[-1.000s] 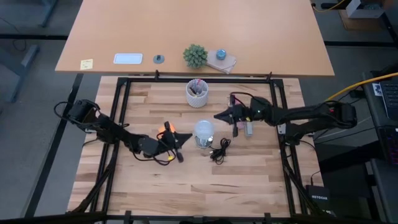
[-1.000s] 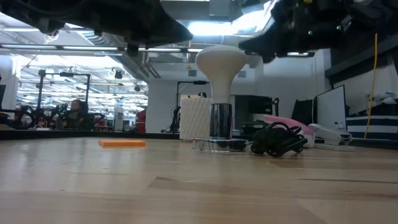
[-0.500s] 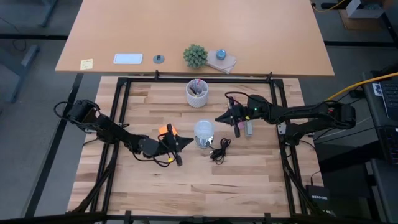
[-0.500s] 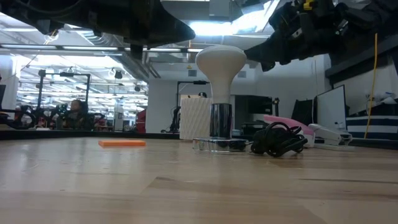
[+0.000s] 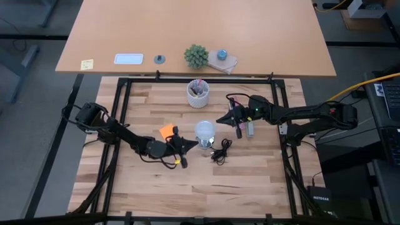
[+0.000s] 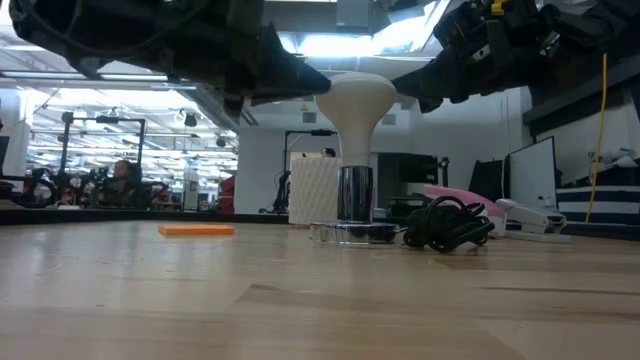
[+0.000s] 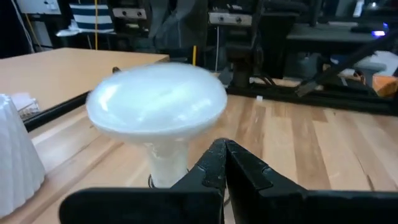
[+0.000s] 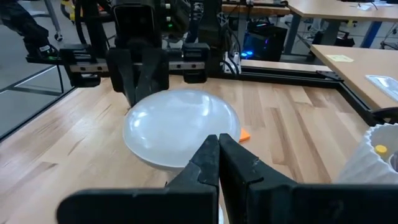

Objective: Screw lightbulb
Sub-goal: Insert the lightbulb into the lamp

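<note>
On table: one lightbulb (image 5: 205, 130), two tools.

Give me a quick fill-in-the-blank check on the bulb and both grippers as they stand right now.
1. The lightbulb stands upright in the silvery ____.
2. The left gripper is ____, empty, beside the bulb.
3. The right gripper, also shut, holds ____.
4. Behind the bulb stands a white ____ of pens.

Missing: fitting; shut; nothing; cup

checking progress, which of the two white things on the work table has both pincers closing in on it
The lightbulb, standing upright mid-table on its silvery fitting. The left pincer and right pincer flank it, both shut. The ribbed white cup of pens sits apart behind it.
</note>
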Controlling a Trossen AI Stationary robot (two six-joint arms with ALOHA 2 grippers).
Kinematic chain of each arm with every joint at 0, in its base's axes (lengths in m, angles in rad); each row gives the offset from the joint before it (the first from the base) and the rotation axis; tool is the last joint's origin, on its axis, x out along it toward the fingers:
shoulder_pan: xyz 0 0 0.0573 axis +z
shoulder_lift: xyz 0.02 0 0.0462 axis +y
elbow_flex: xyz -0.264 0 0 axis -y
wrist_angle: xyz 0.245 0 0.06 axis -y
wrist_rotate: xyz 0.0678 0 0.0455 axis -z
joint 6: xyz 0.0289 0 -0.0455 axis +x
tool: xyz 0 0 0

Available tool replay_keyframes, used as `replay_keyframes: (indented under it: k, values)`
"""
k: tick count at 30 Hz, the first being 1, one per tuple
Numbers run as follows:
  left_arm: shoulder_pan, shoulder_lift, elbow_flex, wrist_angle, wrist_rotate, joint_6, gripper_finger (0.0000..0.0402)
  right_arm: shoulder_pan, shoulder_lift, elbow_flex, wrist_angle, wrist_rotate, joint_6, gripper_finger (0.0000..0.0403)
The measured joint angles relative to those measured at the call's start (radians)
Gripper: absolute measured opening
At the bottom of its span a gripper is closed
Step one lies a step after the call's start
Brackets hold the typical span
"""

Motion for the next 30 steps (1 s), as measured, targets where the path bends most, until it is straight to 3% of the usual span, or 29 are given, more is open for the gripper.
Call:
replay_keyframes:
  k: [8, 19, 30]
  values:
    - [0.011, 0.002, 0.001, 0.028, 0.000, 0.024, 0.0001, 0.000, 0.000, 0.000, 0.004, 0.001, -0.033, 0.0005]
    - [0.010, 0.002, 0.001, 0.028, 0.000, 0.022, 0.0001, -0.002, 0.001, 0.001, 0.102, 0.104, -0.100, 0.0005]
    - [0.010, 0.002, 0.001, 0.028, 0.000, 0.021, 0.0001, 0.000, 0.076, 0.002, 0.137, 0.079, -0.098, 0.0005]
